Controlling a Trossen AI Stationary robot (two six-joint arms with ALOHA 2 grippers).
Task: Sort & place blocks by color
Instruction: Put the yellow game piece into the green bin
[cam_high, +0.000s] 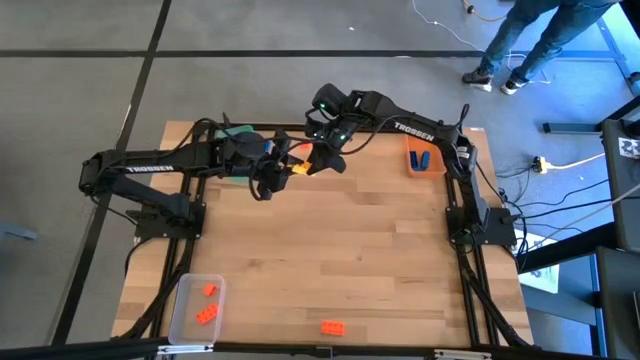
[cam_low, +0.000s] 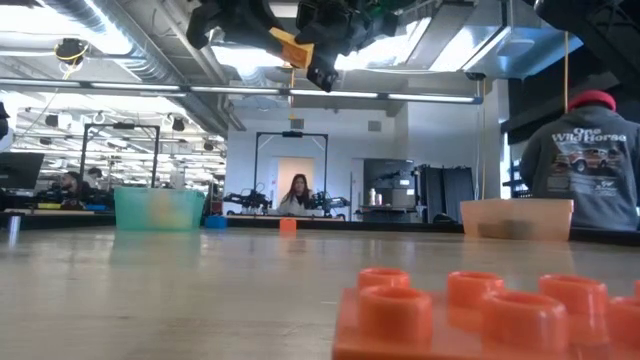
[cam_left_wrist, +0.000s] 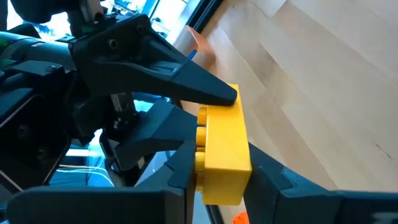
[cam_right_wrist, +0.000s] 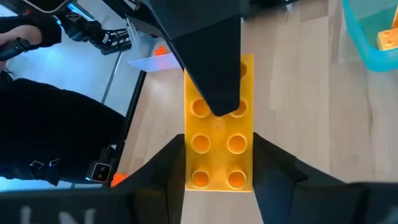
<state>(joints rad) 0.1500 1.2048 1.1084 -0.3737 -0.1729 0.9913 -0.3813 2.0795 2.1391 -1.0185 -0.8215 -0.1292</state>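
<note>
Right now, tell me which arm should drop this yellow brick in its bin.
Left. The left pincer and right pincer both grip the yellow brick midair, but the green bin, already holding a yellow block, sits on the left arm's side.

Ceiling strip lights (cam_low: 250, 90) are glaring overhead, washing out the low view. The nearest orange brick (cam_low: 480, 310) is blurring up close. Blue daylight is tinting both wrist views.
</note>
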